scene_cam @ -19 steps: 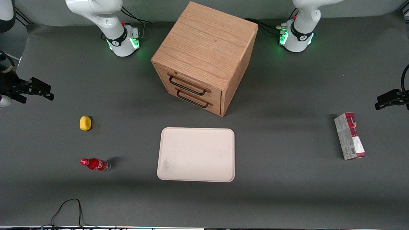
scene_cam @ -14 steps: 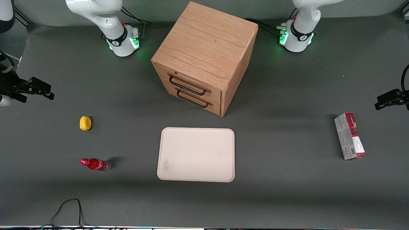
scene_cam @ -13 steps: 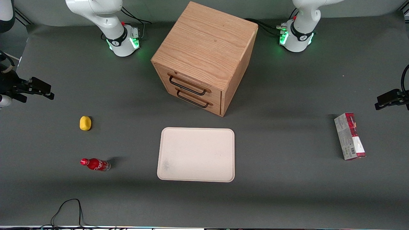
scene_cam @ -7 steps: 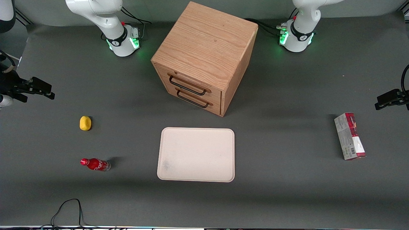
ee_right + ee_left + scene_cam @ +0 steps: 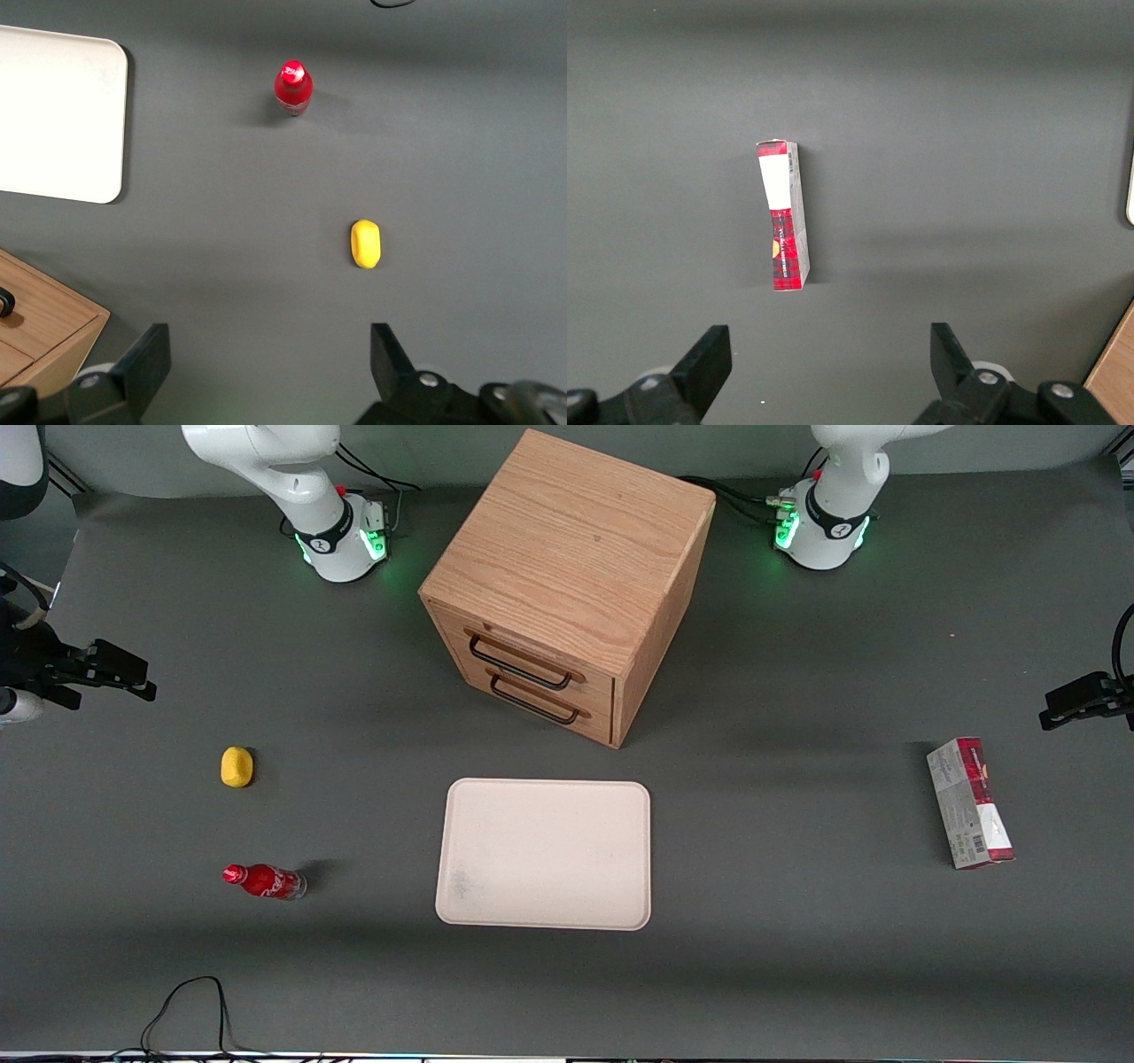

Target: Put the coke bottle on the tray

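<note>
The coke bottle (image 5: 263, 880) (image 5: 293, 87), small and red with a red cap, appears to stand upright on the grey table toward the working arm's end. The cream-white tray (image 5: 543, 854) (image 5: 53, 115) lies flat in front of the wooden drawer cabinet, with nothing on it. My right gripper (image 5: 142, 684) (image 5: 270, 354) hovers at the working arm's end of the table, farther from the front camera than the bottle and well apart from it. Its fingers (image 5: 152, 352) are open with nothing between them.
A small yellow object (image 5: 236, 767) (image 5: 365, 243) lies between the gripper and the bottle. The wooden two-drawer cabinet (image 5: 567, 584) (image 5: 40, 323) stands mid-table. A red-and-grey carton (image 5: 970, 802) (image 5: 784, 217) lies toward the parked arm's end. A black cable (image 5: 190, 1001) loops at the near edge.
My right gripper has drifted slightly inward over the table, still open. The bottle, tray and other objects have not moved.
</note>
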